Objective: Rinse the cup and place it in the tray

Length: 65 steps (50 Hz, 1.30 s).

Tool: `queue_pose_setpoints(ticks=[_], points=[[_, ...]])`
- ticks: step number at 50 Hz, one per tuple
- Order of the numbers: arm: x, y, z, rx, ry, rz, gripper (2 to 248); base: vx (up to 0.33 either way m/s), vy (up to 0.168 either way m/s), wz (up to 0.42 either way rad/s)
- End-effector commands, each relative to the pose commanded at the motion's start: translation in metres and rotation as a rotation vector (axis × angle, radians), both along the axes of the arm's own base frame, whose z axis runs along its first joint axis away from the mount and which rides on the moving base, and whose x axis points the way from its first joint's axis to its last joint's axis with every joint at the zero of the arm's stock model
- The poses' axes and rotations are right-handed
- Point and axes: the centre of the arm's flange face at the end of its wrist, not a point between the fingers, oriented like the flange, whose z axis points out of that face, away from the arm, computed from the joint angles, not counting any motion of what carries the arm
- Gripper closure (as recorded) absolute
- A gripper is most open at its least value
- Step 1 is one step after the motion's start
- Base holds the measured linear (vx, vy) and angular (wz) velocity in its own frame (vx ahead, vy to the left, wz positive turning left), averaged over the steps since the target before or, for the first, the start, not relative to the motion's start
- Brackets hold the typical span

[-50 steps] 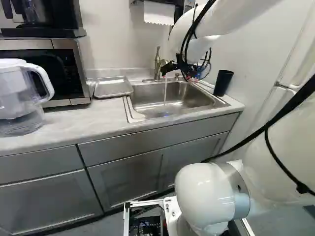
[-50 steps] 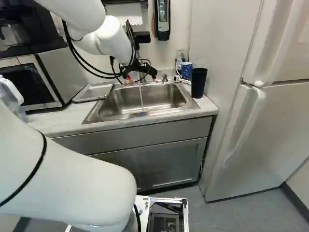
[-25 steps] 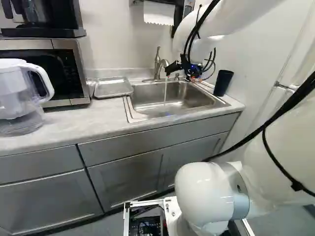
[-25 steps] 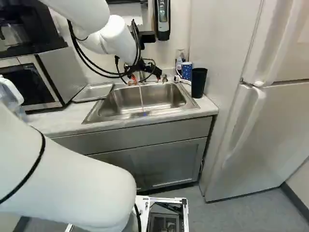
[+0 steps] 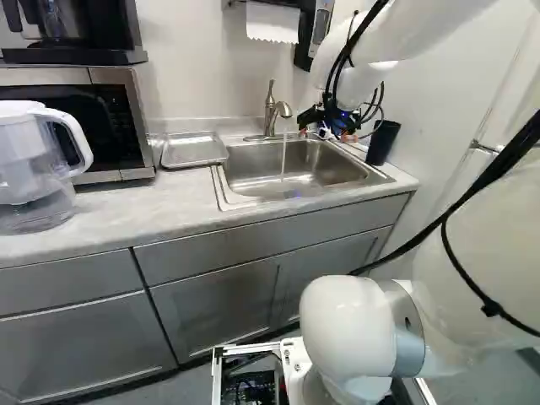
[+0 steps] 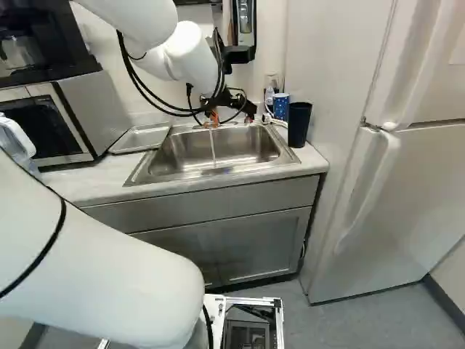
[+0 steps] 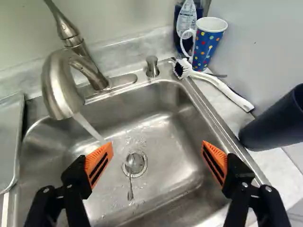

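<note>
Blue with coloured dots, the cup (image 7: pixel 206 47) stands upright behind the sink's (image 7: pixel 184 137) corner, well ahead of the gripper (image 6: pixel 231 119) and outside its widely spread fingers. Dark and tilted in the wrist view, the tumbler (image 7: pixel 274 120) sits beside one finger, partly cut off; which of these two needs rinsing, I cannot tell. Behind the dotted one, a bottle (image 7: pixel 186 19) is half hidden. Water (image 7: pixel 89 126) runs from the faucet (image 7: pixel 59 87); something thin by the drain (image 7: pixel 136 164) is hard to make out. The tray (image 5: pixel 194 150) lies left of the sink.
</note>
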Motion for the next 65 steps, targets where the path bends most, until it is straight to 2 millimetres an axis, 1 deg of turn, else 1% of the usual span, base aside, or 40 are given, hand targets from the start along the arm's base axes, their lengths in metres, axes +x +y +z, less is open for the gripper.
queue_pose_setpoints(ticks=[15,44,51,65], points=[[-0.005,-0.021,-0.001,0.01,-0.032,-0.062,3,0.0,0.0,0.0],[0.01,-0.026,-0.022,0.051,-0.125,-0.115,3,0.0,0.0,0.0],[0.006,-0.028,-0.027,0.059,-0.152,-0.136,3,0.0,0.0,0.0],[-0.01,-0.036,-0.038,0.075,-0.208,-0.196,3,0.0,0.0,0.0]])
